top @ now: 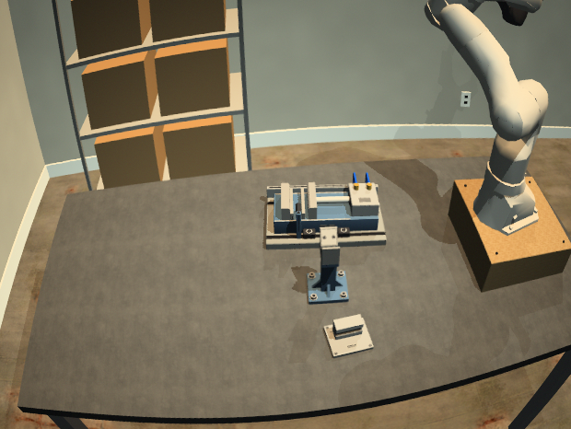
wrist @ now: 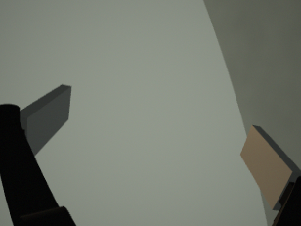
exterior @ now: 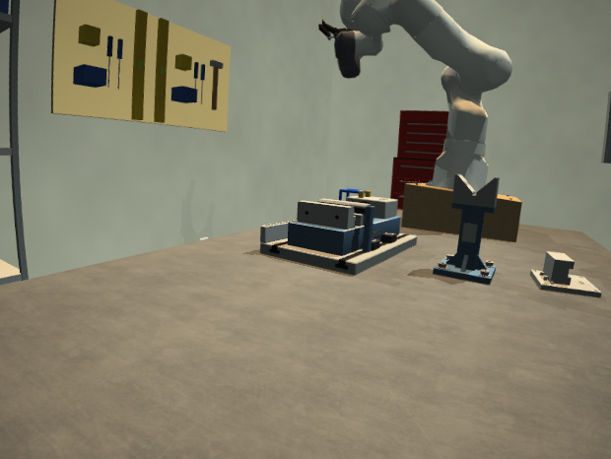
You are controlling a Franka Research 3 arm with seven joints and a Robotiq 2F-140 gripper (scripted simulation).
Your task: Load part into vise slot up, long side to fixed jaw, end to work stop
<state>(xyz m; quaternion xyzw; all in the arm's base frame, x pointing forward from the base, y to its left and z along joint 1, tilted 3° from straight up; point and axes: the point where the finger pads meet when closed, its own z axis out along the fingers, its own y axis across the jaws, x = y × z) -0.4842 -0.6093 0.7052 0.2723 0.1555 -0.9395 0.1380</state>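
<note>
workshop, tool pegboard (exterior: 185,114), red tool chest (exterior: 421,137), bench vise (top: 326,240) (exterior: 315,238)

High oblique top view down across the table (top: 175,295) (exterior: 276,355), low exterior view closer along it toward the arm (top: 495,69) (exterior: 459,54), both sharing vise (top: 322,225) (exterior: 320,236) and V-block (top: 329,256) (exterior: 475,197), wrist view between fingertips at wall (wrist: 147,97)

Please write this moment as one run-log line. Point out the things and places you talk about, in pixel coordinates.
Jaws (exterior: 325,31) (wrist: 158,141): open, raised | Block (top: 348,324) (exterior: 558,267): on plate (top: 351,349) (exterior: 584,286) | Slot: sideways | Vise (top: 325,225) (exterior: 315,238): open, unloaded
</note>
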